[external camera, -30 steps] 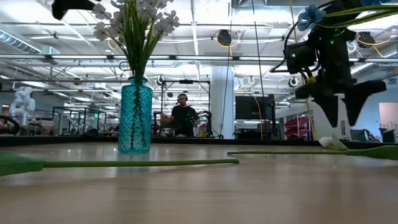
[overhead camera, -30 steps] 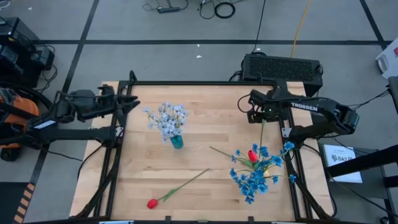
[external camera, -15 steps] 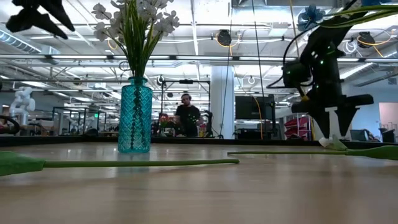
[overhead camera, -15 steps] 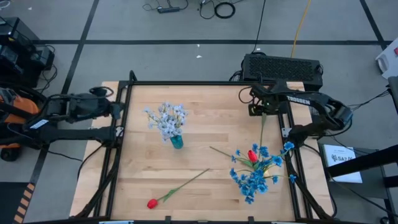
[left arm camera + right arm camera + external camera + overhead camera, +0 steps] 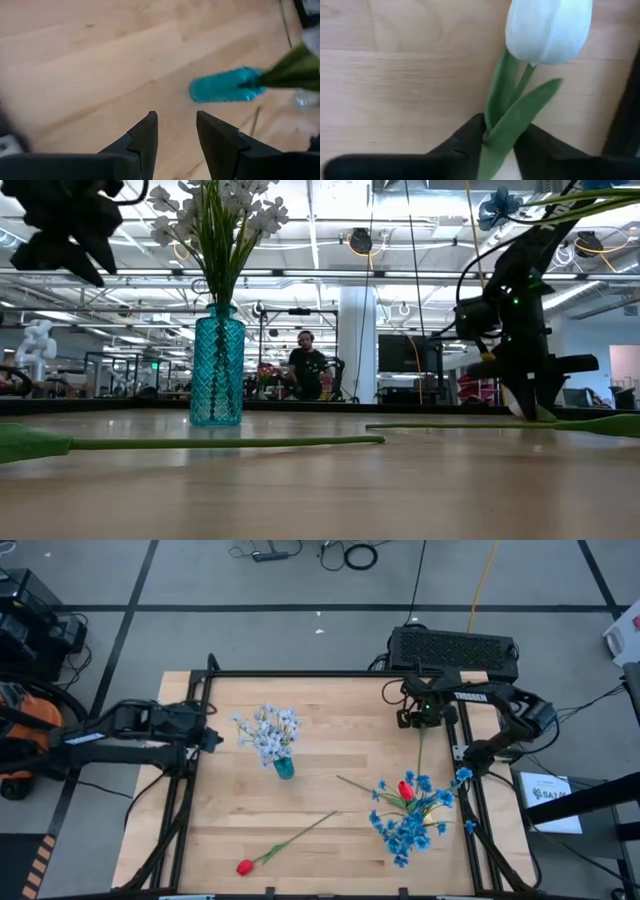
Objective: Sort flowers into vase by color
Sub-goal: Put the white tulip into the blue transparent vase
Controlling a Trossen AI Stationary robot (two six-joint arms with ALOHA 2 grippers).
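At the left of the high view, the left pincer (image 5: 207, 736) is coming back in over the worktop (image 5: 330, 790) edge after having drawn away to the left a moment earlier, and it is now sitting just left of the teal vase (image 5: 284, 768). Its wrist view is showing the fingers (image 5: 145, 137) narrowly parted with nothing between them, the vase (image 5: 226, 86) lying ahead. That vase is already holding the pale blue-white sprays (image 5: 266, 732), left of centre in the frame.

Low in the frame, a red tulip (image 5: 246, 866) is lying loose on the wood, its stem running up to the right. At the lower right, the bright blue sprays (image 5: 405, 825) are lying in a heap with a second red tulip (image 5: 406, 790) on top.

At the upper right, the right pincer (image 5: 423, 718) is settling lower than it was a second ago. Its fingers are closing around the green stem of a white tulip (image 5: 549, 30), with the bud just beyond the tips.

My reading is that the right arm is now taking hold of the white flower for the next placement, while the left arm is moving in near the vase, possibly to steady it. The red and bright blue flowers are not yet sorted.
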